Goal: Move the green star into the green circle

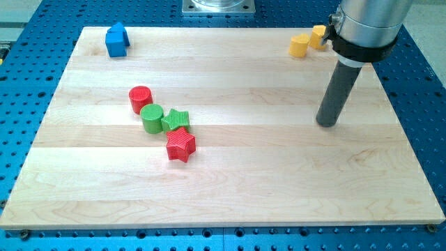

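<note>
Four blocks bunched mid-board: green star [176, 119] touching green circle [152, 117], btwn red circle [140, 98] & red star [181, 145]. Tip [325, 123] well apart at view's right; no fingers, just rod.

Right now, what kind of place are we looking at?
Probably a robotics lab bench: a wooden board lies on a blue perforated table, my tip rests on it, and small coloured blocks like the green star are scattered about.
</note>
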